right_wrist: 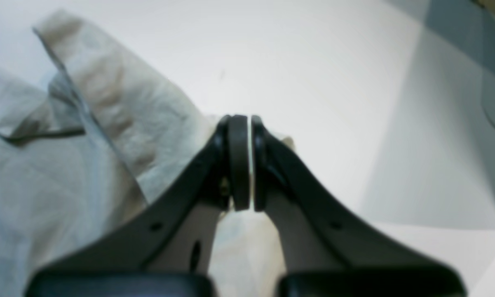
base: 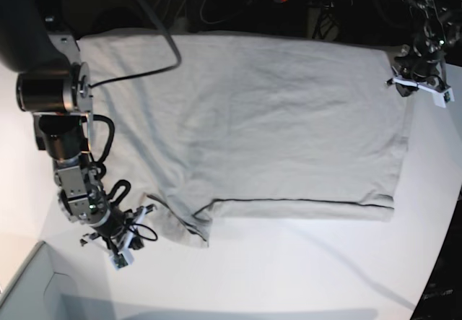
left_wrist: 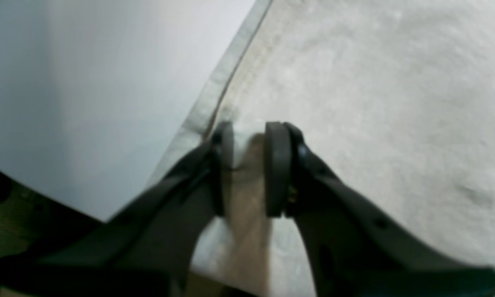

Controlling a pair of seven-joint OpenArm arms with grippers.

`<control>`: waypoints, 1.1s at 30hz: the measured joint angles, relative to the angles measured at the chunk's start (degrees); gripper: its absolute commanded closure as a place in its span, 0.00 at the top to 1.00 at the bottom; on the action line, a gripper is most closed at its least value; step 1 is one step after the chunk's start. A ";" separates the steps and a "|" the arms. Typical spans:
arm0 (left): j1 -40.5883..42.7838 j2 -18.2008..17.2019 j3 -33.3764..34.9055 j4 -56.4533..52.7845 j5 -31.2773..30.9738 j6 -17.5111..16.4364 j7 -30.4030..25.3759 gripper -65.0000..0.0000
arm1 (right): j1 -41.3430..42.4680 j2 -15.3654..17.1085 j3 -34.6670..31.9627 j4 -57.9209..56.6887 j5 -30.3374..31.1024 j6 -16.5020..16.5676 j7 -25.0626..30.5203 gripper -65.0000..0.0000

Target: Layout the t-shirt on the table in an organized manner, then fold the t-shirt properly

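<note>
one t-shirt (base: 267,125), one table (base: 303,269), two arms

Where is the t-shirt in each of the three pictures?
Left wrist: the t-shirt fills the right side, its edge caught in the left pincer.
Right wrist: it lies at the left, a sleeve tip pinched by the right pincer.
Base: spread across the middle.
Shared landmark: the white table.

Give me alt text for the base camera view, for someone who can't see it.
A light grey-beige t-shirt lies spread across a white table, seen from above, with a robot arm at each side. The right gripper, at the picture's lower left, is shut on a sleeve; the left gripper, at the upper right, pinches the shirt's edge.
</note>
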 measured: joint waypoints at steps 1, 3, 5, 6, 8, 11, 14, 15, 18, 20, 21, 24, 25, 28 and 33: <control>0.00 0.00 0.00 -0.02 0.02 0.00 -0.02 0.21 | 0.11 0.00 0.00 0.00 0.00 0.00 0.00 0.00; -0.02 0.00 0.00 -0.02 0.02 0.00 0.00 0.21 | 0.09 0.04 -0.20 0.00 0.00 0.00 0.00 0.01; -0.17 0.00 0.00 -0.02 0.00 0.00 0.04 0.21 | -0.46 0.00 -0.26 0.00 0.04 0.00 0.20 0.08; -0.35 0.00 0.00 -0.02 0.02 0.00 0.31 0.21 | -1.14 -0.04 -0.26 0.07 0.04 -0.09 0.33 0.13; -0.63 0.00 0.02 -0.07 0.24 0.00 0.44 0.21 | -2.82 0.00 -0.26 0.04 0.00 -0.04 0.17 0.25; -0.63 0.00 0.00 -0.13 0.22 0.02 0.39 0.21 | -5.55 0.02 -0.26 -0.09 -0.04 0.02 -0.26 0.42; -0.63 0.00 0.00 -0.11 0.22 0.00 0.42 0.21 | -6.91 0.00 -0.26 -0.11 -0.02 0.02 -0.39 0.51; -0.63 0.00 0.00 -0.11 0.22 0.02 0.39 0.21 | -7.06 0.00 -0.26 -0.11 0.00 0.00 -0.31 0.52; -0.63 0.00 0.00 -0.13 0.22 0.00 0.42 0.21 | -7.39 -0.17 -0.20 -0.09 0.00 -0.09 -0.20 0.52; -0.63 0.00 0.00 -0.11 0.22 0.00 0.39 0.21 | -7.74 -0.72 -0.15 -0.09 -0.02 -0.02 -0.22 0.51; -0.63 0.00 0.00 -0.11 0.22 0.00 0.39 0.21 | -7.91 -1.11 -0.15 -0.11 -0.04 0.00 -0.22 0.51; -0.63 0.00 0.00 -0.11 0.20 0.00 0.39 0.21 | -8.04 -1.75 -0.15 -0.13 0.00 -0.02 -0.22 0.51; -0.63 0.00 0.00 -0.13 0.20 0.00 0.39 0.21 | -8.04 -1.90 -0.15 -0.13 0.00 -0.02 -0.20 0.51; -0.63 0.00 0.00 -0.11 0.22 0.00 0.39 0.21 | -8.35 -2.34 -0.15 -0.13 -0.04 0.02 -0.07 0.44; -0.63 0.00 0.00 -0.11 0.22 0.00 0.39 0.21 | -8.63 -2.34 -0.15 -0.15 0.02 0.02 -0.20 0.03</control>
